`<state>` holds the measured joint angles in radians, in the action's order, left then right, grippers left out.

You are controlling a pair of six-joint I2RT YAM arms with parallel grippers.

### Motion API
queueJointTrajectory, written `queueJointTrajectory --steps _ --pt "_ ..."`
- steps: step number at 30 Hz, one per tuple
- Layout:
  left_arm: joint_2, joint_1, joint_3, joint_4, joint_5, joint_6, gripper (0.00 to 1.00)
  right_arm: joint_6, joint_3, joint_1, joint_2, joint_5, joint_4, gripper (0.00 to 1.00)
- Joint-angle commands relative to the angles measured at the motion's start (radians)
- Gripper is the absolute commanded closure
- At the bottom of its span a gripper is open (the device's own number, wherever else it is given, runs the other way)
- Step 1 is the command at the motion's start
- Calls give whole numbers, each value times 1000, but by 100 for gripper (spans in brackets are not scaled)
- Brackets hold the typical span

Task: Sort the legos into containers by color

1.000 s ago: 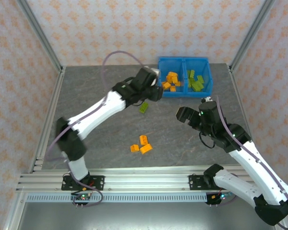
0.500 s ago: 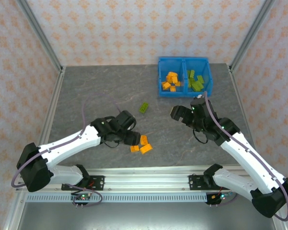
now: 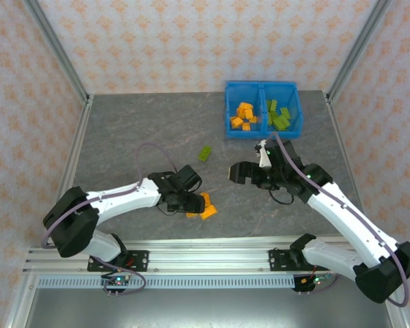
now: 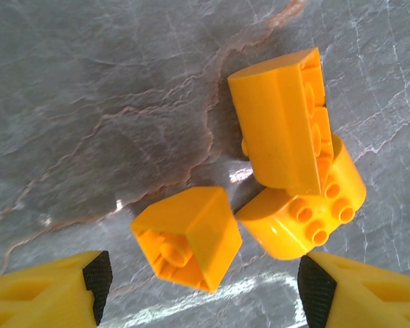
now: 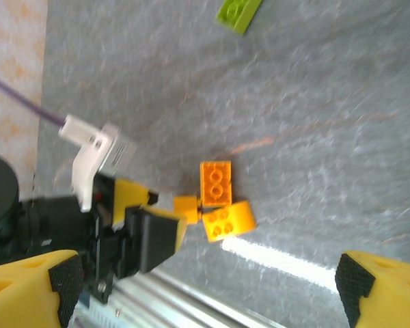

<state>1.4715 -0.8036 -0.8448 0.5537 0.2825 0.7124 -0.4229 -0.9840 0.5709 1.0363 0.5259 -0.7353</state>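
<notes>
- Grey marbled tabletop between patterned walls, from above: blue bin back right, binned orange bricks in its left compartment, lime bricks in its right.
- Swung back from the bin within the last second: left gripper, now low over three loose orange legos near centre. Drifted left meanwhile: right gripper, closer to a lone green lego.
- Left wrist: fingertips spread wide and empty. Just ahead between them, a slope-sided orange brick, beside a round brick and a taller block.
- Right wrist: jaws fully wide, holding nothing, green lego at the top edge.
- Judged: drop-off done, next orange pick lining up.
</notes>
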Motion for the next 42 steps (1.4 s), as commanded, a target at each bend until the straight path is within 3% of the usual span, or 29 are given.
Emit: queueJointTrajectory --steps 1,14,18,25,35,39,42 --pt "32 -4 29 -53 13 33 25 96 3 12 32 117 -99 5" --pt "98 -4 105 -99 -36 138 34 95 7 19 59 108 -83 5" --pt "107 -4 97 -23 -111 143 47 86 5 20 58 92 -82 5" --pt "52 -4 86 -32 -137 147 62 80 -3 27 61 95 -84 6" --pt "-61 -2 -109 79 -221 54 64 53 -39 39 35 103 -61 6" --pt "-32 5 -232 17 -238 -4 64 10 -49 38 -15 -43 -23 6" --pt "78 15 -400 -17 -265 -76 64 -43 -64 34 -54 -303 -19 5"
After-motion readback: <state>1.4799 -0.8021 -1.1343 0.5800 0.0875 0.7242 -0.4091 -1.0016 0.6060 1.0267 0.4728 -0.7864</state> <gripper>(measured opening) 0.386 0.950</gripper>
